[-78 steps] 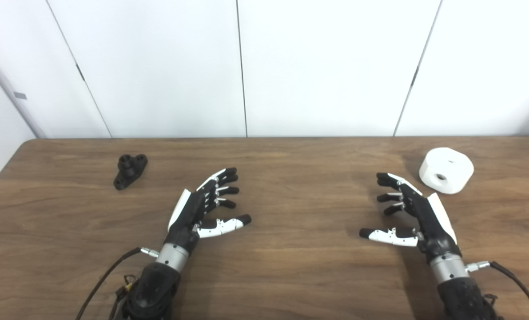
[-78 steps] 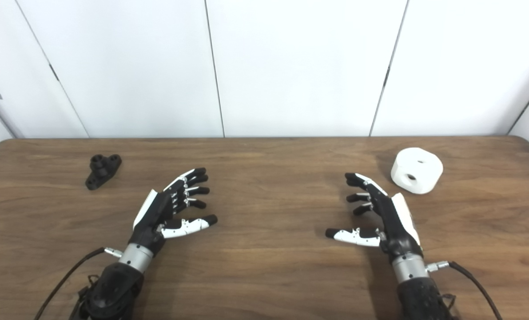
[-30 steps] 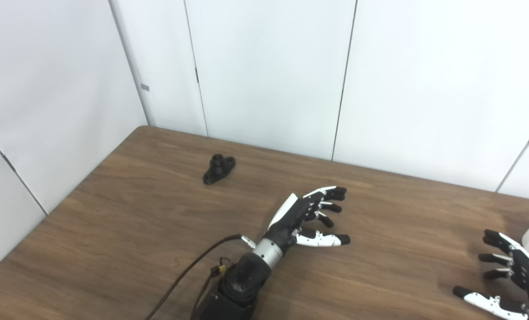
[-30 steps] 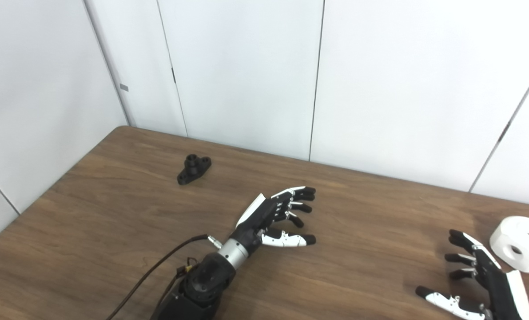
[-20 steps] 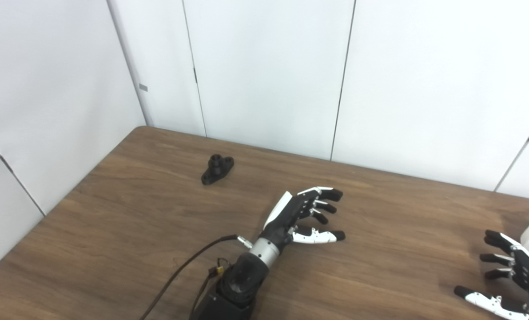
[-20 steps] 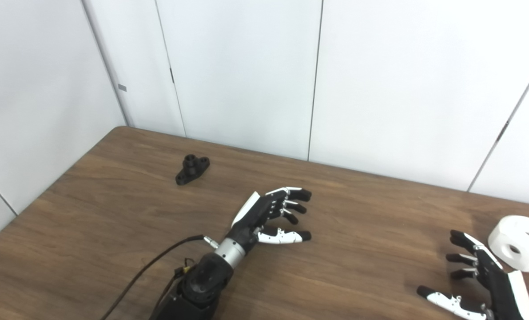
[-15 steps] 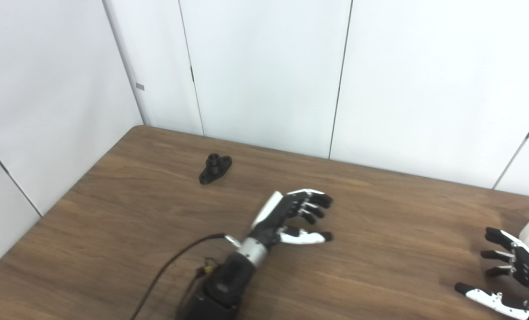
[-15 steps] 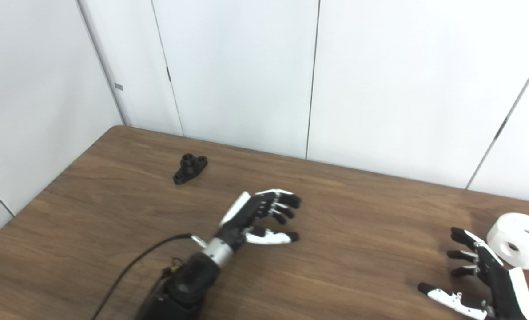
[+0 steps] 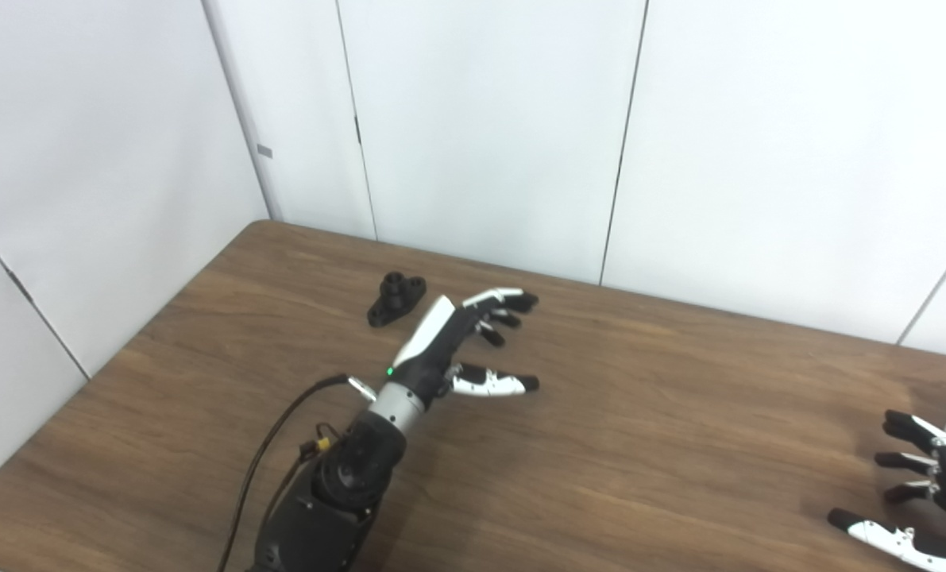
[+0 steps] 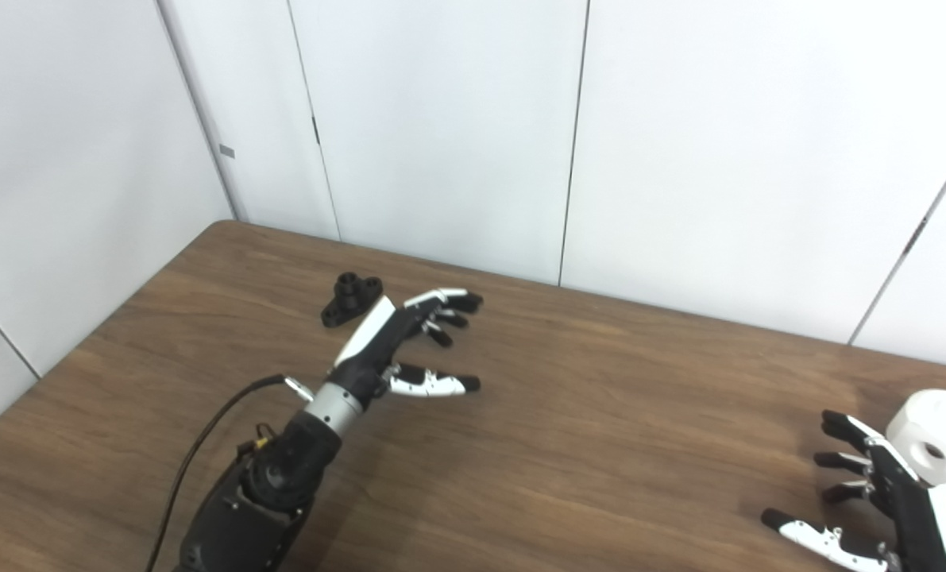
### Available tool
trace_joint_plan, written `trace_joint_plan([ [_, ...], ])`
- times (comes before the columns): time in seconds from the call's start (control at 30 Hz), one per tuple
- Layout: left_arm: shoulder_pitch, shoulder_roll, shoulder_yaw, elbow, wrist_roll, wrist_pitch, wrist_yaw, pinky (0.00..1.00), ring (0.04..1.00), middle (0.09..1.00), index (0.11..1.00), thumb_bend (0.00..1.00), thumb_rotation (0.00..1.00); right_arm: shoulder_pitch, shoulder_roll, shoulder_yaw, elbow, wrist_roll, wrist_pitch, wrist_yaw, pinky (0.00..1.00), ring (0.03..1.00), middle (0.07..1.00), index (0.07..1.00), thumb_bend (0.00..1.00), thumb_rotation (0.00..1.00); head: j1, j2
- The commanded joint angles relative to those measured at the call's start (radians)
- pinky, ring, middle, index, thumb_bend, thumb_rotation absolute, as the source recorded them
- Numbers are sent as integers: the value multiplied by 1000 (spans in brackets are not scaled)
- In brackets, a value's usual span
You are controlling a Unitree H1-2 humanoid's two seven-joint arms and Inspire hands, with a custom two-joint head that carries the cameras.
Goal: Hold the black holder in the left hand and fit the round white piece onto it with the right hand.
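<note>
On the wooden table, the black holder lies near its far left corner, just beside the left hand, spread and empty, while far right the right hand, also spread, hovers beside the round white piece.

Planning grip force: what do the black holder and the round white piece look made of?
Black holder: likely matte moulded or printed plastic; dull, no glints. Round white piece: likely matte white plastic; even colour, soft shading, clean round holes. Neither is certain.
</note>
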State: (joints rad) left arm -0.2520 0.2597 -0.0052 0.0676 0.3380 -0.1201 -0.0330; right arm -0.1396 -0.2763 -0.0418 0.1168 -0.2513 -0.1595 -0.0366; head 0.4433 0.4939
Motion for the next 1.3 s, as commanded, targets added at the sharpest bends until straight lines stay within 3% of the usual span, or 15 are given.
trace_joint_plan([
  [0.0,-45,35,27,-31,36,-10,54,660,791,821,778,776,22,-8,-22,-12,-5,3,9,0,551,693,813,804,800,94,-1,1],
  [0.13,-66,45,64,-37,117,15,137,772,822,852,762,759,41,-10,-25,-12,3,0,0,-4,553,693,811,803,796,98,-4,3],
  [0.3,-94,46,101,-30,211,67,245,762,908,926,759,768,74,-8,-22,-15,-7,1,15,-6,549,686,806,796,799,75,-2,6],
  [0.43,-119,51,126,-4,264,92,340,869,991,983,755,792,120,-7,-25,-15,-8,3,14,-3,548,686,808,798,792,70,1,8],
  [0.67,-157,79,132,76,360,146,469,976,1000,1000,794,826,216,-7,-31,-16,-3,7,10,1,559,701,827,803,785,87,3,7],
  [0.87,-180,100,129,134,375,198,509,978,1000,1000,807,879,215,-6,-35,-16,-3,9,4,1,535,677,811,797,789,67,6,12],
  [1.1,-199,127,118,191,356,318,451,1000,1000,1000,806,974,320,-2,-35,-18,-13,12,16,5,542,687,816,799,787,93,5,15],
  [1.27,-203,144,100,229,329,350,414,1000,1000,1000,810,1000,407,1,-37,-18,-16,10,13,2,544,691,818,799,786,82,5,19],
])
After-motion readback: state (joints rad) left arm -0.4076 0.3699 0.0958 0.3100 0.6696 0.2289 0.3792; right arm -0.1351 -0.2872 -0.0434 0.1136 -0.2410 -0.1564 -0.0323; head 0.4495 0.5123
